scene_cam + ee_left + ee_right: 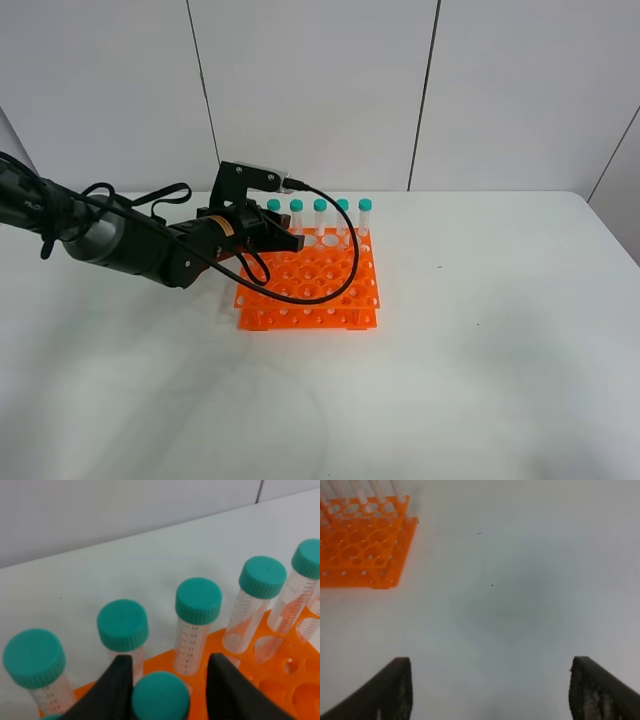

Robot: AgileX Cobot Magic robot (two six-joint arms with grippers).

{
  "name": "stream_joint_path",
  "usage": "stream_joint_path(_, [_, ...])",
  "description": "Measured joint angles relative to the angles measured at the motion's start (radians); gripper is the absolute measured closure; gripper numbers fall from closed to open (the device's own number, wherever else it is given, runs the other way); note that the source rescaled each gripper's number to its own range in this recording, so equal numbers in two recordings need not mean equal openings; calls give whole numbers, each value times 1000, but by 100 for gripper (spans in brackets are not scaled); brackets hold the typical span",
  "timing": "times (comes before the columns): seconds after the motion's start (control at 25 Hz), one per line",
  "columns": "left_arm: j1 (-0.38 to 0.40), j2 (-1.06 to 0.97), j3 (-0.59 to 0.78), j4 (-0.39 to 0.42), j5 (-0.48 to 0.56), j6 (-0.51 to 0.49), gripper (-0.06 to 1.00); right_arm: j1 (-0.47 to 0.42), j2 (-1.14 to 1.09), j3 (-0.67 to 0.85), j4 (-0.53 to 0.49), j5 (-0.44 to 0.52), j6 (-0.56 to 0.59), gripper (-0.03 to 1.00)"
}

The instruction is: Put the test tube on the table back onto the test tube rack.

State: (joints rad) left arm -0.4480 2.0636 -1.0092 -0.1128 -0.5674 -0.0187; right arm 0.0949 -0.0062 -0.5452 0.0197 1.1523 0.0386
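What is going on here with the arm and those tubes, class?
The left arm has reached over the orange test tube rack on the white table. Its tool straddles the teal cap of a test tube just in front of the back row of capped tubes; the wrist view shows slight gaps beside the cap, though whether it is let go is unclear. The right tool hangs open over bare table, holding nothing.

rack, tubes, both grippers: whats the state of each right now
test tube rack: flat on the table, most holes empty
test tube: capped, between the left gripper's fingers, over the rack
back-row tubes: upright, capped, seated in the rack
right gripper: open, empty, above bare table
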Motion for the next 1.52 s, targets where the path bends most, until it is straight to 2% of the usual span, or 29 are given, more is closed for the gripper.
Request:
stream_joint_path(0.44, [0,-94,1,0,27,0,75,0,0,0,0,0,0,17])
stream_joint_path(0.6, [1,-177,1,0,158,13,75,0,0,0,0,0,0,17])
stream_joint_path(0.72, [25,-251,1,0,247,75,75,0,0,0,0,0,0,17])
stream_joint_path(0.92, [161,-351,2,0,391,132,74,0,0,0,0,0,0,17])
stream_joint_path(1.0, [230,-373,4,0,452,150,61,0,0,0,0,0,0,17])
stream_joint_path(1.08, [287,-401,14,0,511,158,28,0,0,0,0,0,0,17])
stream_joint_path(1.16, [337,-433,22,0,567,158,8,0,0,0,0,0,0,17])
stream_joint_path(1.28, [410,-493,32,0,684,159,-2,0,0,0,0,0,0,17])
stream_joint_path(1.52, [481,-663,55,-4,865,159,-6,0,0,0,0,0,0,17])
